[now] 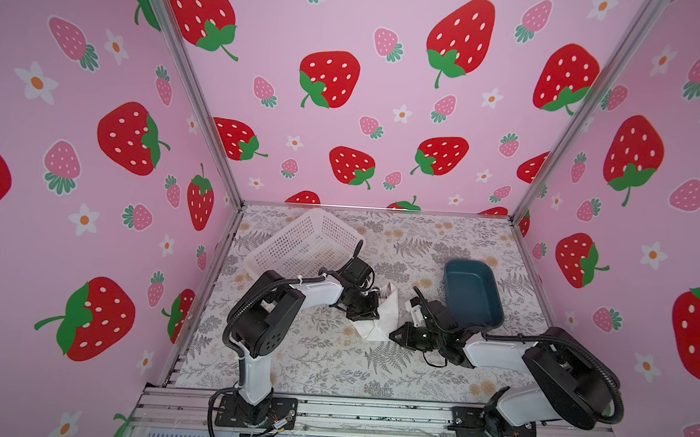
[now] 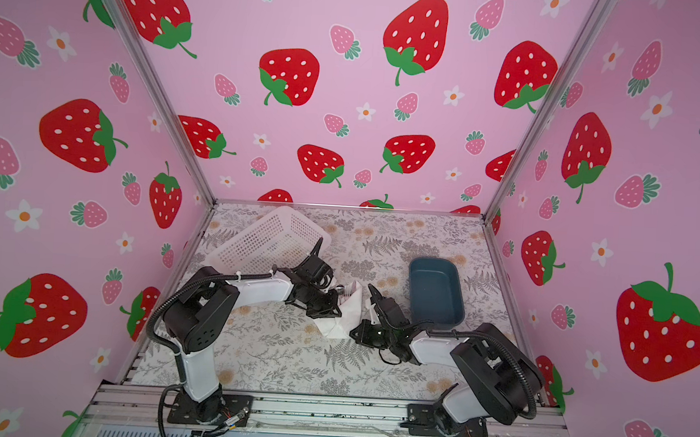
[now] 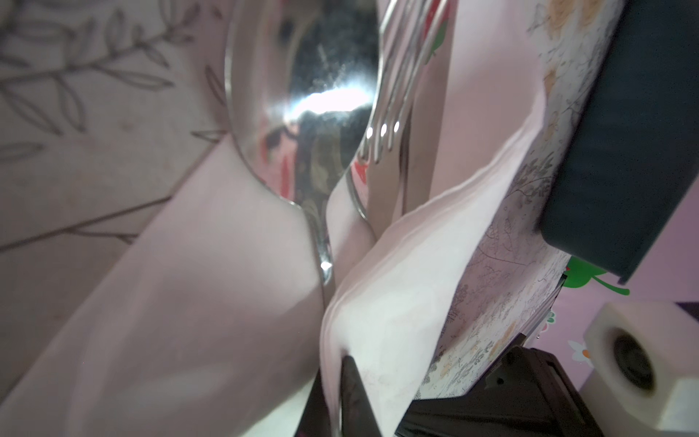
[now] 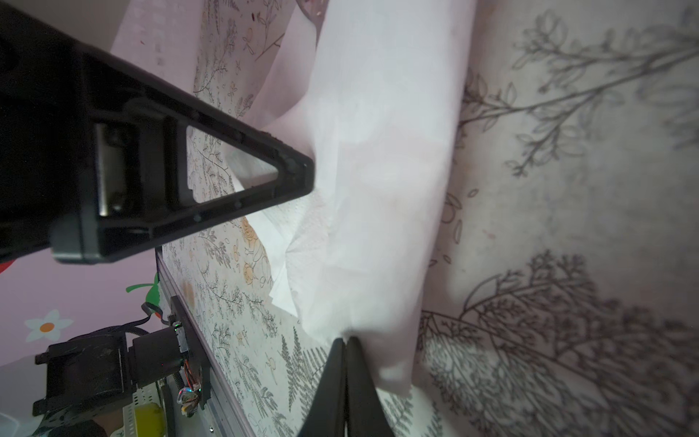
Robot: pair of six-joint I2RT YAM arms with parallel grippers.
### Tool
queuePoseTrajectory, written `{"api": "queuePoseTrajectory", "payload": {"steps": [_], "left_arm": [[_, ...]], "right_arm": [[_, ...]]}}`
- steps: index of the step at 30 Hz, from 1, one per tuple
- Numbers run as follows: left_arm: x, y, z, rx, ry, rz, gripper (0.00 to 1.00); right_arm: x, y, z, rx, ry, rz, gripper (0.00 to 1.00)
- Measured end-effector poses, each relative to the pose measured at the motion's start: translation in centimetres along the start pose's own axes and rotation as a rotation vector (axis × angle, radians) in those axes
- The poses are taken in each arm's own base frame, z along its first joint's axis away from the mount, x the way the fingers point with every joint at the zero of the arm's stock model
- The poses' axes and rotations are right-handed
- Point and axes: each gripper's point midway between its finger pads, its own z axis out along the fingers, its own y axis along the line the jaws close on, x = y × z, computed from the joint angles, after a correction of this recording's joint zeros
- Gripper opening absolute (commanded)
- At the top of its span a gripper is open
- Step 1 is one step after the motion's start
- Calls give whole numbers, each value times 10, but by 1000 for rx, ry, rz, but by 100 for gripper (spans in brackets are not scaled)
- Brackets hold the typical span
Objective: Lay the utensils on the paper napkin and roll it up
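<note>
The paper napkin (image 1: 386,309) (image 2: 348,315) lies mid-table, folded up around the utensils (image 1: 384,290) (image 2: 346,289), whose ends poke out at its far end. In the left wrist view a shiny spoon (image 3: 302,75) and a fork (image 3: 401,75) lie inside the napkin's fold (image 3: 397,283); their handles are hidden. My left gripper (image 1: 369,312) (image 3: 340,363) is shut on the folded edge. My right gripper (image 1: 393,334) (image 4: 345,340) is shut, its tips pinching the napkin's (image 4: 378,189) near corner.
A white perforated basket (image 1: 301,241) (image 2: 268,235) sits tilted at the back left. A dark blue tray (image 1: 473,289) (image 2: 435,291) stands just behind the right arm. Pink walls enclose three sides, and an aluminium rail (image 1: 369,412) runs along the front.
</note>
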Motion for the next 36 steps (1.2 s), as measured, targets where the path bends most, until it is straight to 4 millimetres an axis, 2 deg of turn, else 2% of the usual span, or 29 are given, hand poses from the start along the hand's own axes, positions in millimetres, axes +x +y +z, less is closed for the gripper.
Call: {"api": "queuePoseTrajectory", "payload": {"steps": [7, 11, 14, 19, 27, 31, 36], "left_arm": [[0, 1, 0, -3, 0, 0, 9], [0, 1, 0, -3, -1, 1, 10], [0, 0, 0, -2, -1, 1, 9], [-2, -1, 1, 0, 0, 3, 10], [0, 2, 3, -9, 11, 11, 10], [0, 2, 3, -11, 13, 10, 10], [1, 2, 3, -12, 14, 10, 10]], "right_arm": [[1, -3, 2, 4, -1, 1, 8], [-6, 3, -7, -2, -37, -5, 9], [-22, 11, -17, -25, -98, -7, 9], [-57, 2, -25, -3, -186, 37, 8], [-123, 3, -5, 19, -224, 27, 8], [-139, -4, 5, 61, -221, 14, 8], [-135, -21, 12, 102, -191, 20, 8]]}}
